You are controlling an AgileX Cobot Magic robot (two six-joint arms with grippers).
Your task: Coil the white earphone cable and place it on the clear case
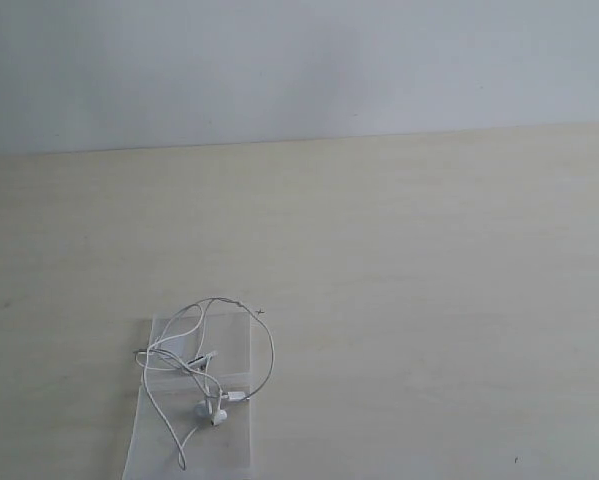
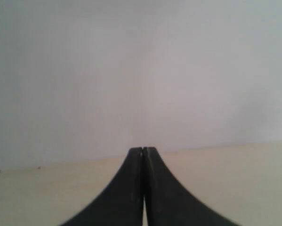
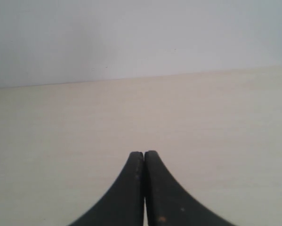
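In the exterior view the white earphone cable (image 1: 207, 370) lies in loose loops on the clear case (image 1: 169, 445) at the lower left of the table. One loop spills past the case's right edge, and two earbuds (image 1: 211, 412) rest near the case's middle. No arm shows in that view. My left gripper (image 2: 143, 149) is shut, its black fingers pressed together with nothing between them, looking across bare table toward the wall. My right gripper (image 3: 144, 153) is likewise shut and empty above bare tabletop. Neither wrist view shows the cable or the case.
The pale wooden table (image 1: 429, 300) stretches back to a plain white wall (image 1: 299, 70). The case's near end runs off the lower edge of the exterior view.
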